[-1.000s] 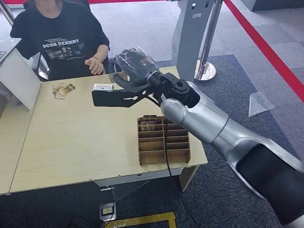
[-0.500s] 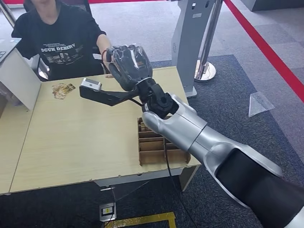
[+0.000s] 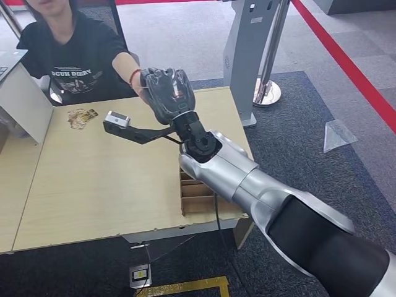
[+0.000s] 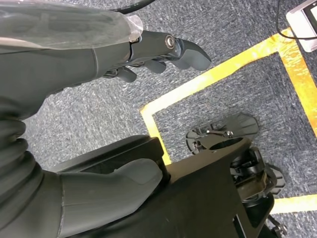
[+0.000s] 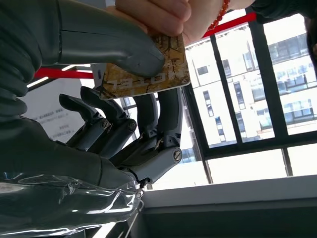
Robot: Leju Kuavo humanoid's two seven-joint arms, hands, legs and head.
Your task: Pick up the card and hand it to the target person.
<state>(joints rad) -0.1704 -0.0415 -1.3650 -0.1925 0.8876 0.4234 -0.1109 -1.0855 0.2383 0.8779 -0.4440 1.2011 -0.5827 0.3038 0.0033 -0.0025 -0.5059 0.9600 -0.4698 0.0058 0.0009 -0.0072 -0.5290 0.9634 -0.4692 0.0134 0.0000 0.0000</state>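
The right hand (image 5: 112, 99) has one card (image 5: 149, 69) pinched between its thick thumb and the darker fingers (image 5: 164, 114) under it. The card's long axis runs across the fingers, flat face against the thumb, and its far long edge goes into a person's hand (image 5: 160, 12), which grips it from the other side. So both are holding the same card at once.

Using the wooden table (image 3: 93, 179) as the landmark and going near to far: the cardboard divider tray (image 3: 205, 195) sits at the near right edge, mostly covered by the silver right arm (image 3: 233, 176) crossing over it. That arm stretches out over the table toward the far edge, wrist bent up, with the right hand (image 3: 166, 93) raised above the far edge where it meets the person's outstretched arm (image 3: 126, 68). The black wrist camera bar (image 3: 133, 127) sticks out sideways below the hand.

Further along the far edge there's a small pile of cards (image 3: 81, 116) lying flat; can't count those. The person in a black shirt (image 3: 75, 59) sits just beyond the table. One white panel (image 3: 23, 102) stands tilted at the far left corner.

The left hand (image 4: 112, 59) hangs down over grey carpet with yellow tape lines (image 4: 209, 74), fingers loosely spread, holding nothing.
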